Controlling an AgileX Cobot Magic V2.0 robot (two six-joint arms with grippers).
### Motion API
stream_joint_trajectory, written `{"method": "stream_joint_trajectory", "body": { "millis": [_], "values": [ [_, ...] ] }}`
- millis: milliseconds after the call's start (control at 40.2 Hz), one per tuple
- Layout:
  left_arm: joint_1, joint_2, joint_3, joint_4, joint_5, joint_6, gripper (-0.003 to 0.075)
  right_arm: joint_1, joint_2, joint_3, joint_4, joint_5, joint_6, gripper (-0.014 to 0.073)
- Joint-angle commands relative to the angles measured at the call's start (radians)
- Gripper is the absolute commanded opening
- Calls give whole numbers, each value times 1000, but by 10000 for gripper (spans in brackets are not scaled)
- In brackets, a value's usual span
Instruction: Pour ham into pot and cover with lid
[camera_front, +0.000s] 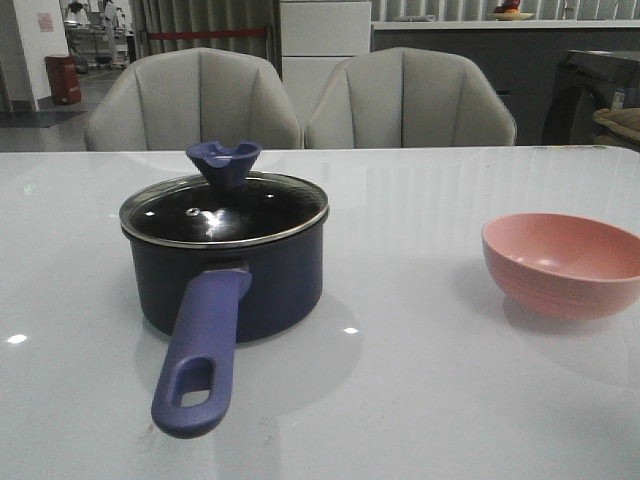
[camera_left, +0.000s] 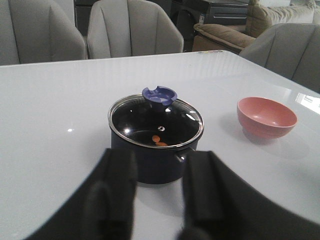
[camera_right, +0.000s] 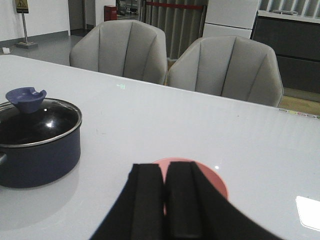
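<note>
The left claw (camera_left: 159, 200) is spread, its two dark fingers (camera_left: 112, 195) apart with nothing between them, held back on the near side of the pot (camera_front: 240, 275) and clear of it. The right claw (camera_right: 164, 205) is pressed together, only a thin seam between its fingers, gripping nothing; it hangs just near of the bowl (camera_front: 563, 262), whose near part it hides in its own wrist view. Neither claw shows in the front view.

The pot stands left of centre on the table (camera_front: 420, 380), its handle (camera_front: 200, 360) running toward the near edge. The lid (camera_front: 222, 208) sits on the pot, rim on rim, its knob (camera_front: 224, 160) standing up in the middle. Through the glass the left wrist view shows the ham (camera_left: 158, 140): a couple of orange slices on the dark bottom. How many slices there are in all cannot be told; reflections blank the glass in the front view.

The pink bowl stands to the right, well apart from the pot, and what shows of its inside holds nothing. Its right edge is cut off in the front view. Two grey chairs (camera_front: 300, 100) stand beyond the far edge.
</note>
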Motion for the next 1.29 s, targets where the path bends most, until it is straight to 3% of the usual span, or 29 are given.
{"method": "stream_joint_trajectory", "body": {
  "millis": [0, 672, 1020, 1269],
  "values": [
    [2, 10, -28, -2, -78, -9, 137, 2, 9, -25, 5, -74, -8, 151],
    [14, 10, 3, 24, -96, -9, 114, 2, 9, -25, 5, -74, -8, 151],
    [399, -82, 171, 39, -173, -9, 114, 2, 9, -25, 5, -74, -8, 151],
    [478, -111, 285, 41, -320, -9, 114, 2, 9, -25, 5, -73, -8, 151]
  ]
}}
